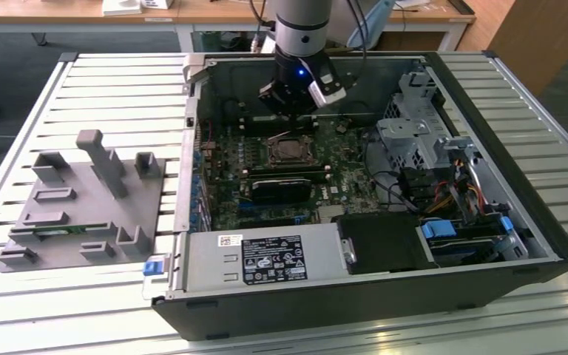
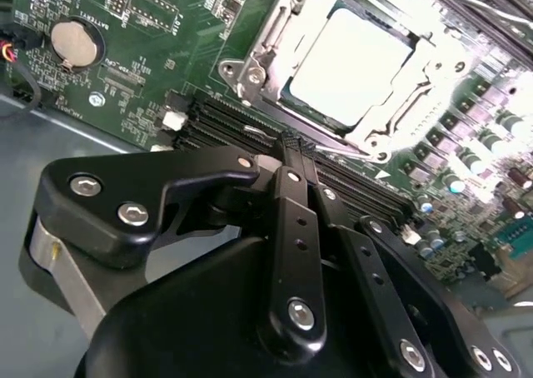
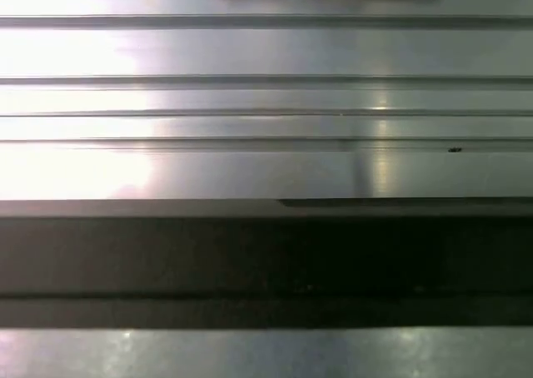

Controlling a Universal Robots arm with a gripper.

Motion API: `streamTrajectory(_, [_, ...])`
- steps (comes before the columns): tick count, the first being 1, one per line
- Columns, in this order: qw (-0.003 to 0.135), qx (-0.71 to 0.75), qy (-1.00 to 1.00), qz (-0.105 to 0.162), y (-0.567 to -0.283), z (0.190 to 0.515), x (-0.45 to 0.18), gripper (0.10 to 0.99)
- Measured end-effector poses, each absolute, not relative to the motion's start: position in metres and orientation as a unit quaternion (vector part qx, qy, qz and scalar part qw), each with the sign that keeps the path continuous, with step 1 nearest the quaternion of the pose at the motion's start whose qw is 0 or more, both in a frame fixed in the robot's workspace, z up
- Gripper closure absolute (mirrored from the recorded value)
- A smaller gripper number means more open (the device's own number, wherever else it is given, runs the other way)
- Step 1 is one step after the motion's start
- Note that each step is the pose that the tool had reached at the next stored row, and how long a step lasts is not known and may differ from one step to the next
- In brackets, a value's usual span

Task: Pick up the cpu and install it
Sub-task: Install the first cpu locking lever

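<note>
Cpu (image 2: 350,66) sits flat inside the socket frame (image 2: 258,62) on the green motherboard (image 2: 150,28), a thin square chip with a bright silver-grey metal top, nothing touching it. Gripper (image 2: 291,145) hangs above the board just beside the socket, its black fingers (image 2: 287,195) pressed together and holding nothing. Exterior view has the gripper (image 1: 289,111) inside the open computer case (image 1: 363,296), over the socket.
</note>
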State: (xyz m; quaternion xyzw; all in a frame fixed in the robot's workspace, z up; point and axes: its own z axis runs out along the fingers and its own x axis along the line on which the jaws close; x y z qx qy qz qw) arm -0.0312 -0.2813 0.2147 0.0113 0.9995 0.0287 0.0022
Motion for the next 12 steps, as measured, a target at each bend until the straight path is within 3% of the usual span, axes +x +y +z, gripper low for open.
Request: streamTrajectory(12, [0.002, 0.012, 1.0, 0.029, -0.281, 0.2, -0.025, 0.98])
